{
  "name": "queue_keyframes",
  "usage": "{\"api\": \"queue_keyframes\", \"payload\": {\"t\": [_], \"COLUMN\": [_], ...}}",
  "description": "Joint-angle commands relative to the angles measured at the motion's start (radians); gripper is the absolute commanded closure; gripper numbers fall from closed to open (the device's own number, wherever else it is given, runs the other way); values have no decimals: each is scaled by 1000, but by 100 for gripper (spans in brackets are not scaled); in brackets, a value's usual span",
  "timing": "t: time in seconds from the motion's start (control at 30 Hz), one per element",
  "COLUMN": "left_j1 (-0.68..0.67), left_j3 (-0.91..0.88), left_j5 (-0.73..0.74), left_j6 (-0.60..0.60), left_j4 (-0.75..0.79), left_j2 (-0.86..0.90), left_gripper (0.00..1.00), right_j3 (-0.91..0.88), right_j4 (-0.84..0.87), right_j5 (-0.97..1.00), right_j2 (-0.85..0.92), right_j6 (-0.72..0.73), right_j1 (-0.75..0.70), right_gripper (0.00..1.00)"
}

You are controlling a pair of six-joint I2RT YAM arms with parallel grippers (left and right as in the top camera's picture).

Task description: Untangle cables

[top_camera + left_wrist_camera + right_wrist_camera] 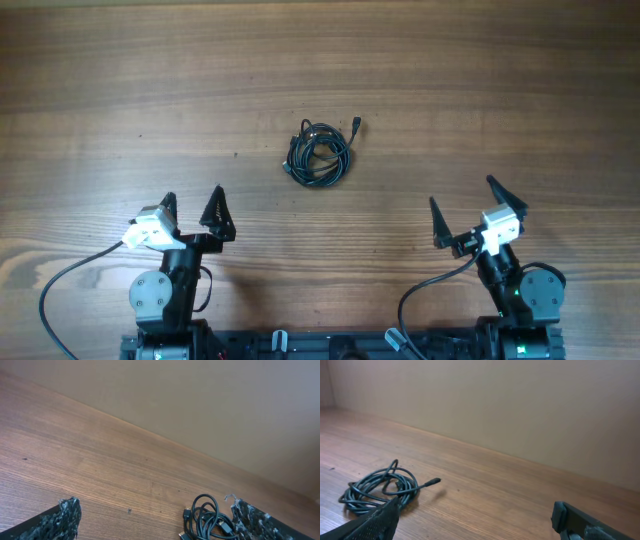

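Wood-grain table point(480, 80) fills the overhead view from edge to edge, brown and bare but for one thing. The cables point(320, 155) lie near the middle as a small tight bundle of thin black loops wound over each other, with one short plug end poking out at the far upper side. Open wood surrounds the bundle on every side, and no table edge shows. The left hand point(192, 197) and right hand point(462, 195) sit at the near side, well apart from each other and from the bundle. Both have their dark fingers spread wide and pinch nothing. Thicker black leads run from the arm bases at the bottom edge.

Seen from the left wrist, the table runs back to a plain beige wall point(225, 405), meeting it along a slanted line. The cables point(207, 520) show in the lower part of the picture as several stacked loops, just beside one finger point(250, 520) of the spread left hand point(152, 505). They do not touch. The other finger point(65, 517) is far off across bare wood.

From the right wrist, the same wall stands behind a broad stretch of table. The cables point(380, 487) rest at the lower left, a flat loose coil with the plug end sticking straight out, raised off the wood. One finger point(380, 522) of the right hand point(477, 507) is in front of the coil and the other point(575, 520) is far across, so the hand is wide apart and empty.
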Motion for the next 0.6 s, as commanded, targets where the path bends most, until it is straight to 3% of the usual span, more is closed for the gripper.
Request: {"api": "queue_keyframes", "payload": {"t": [0.0, 0.57], "left_j1": [-2, -2], "left_j3": [-9, 65], "left_j5": [16, 115], "left_j6": [13, 43], "left_j4": [14, 46], "left_j2": [-8, -8], "left_gripper": [0, 0], "right_j3": [0, 102], "right_j4": [7, -9], "right_j5": [-42, -139], "right_j2": [-9, 124], "right_j6": [27, 26], "right_j1": [0, 0], "right_gripper": [0, 0]}}
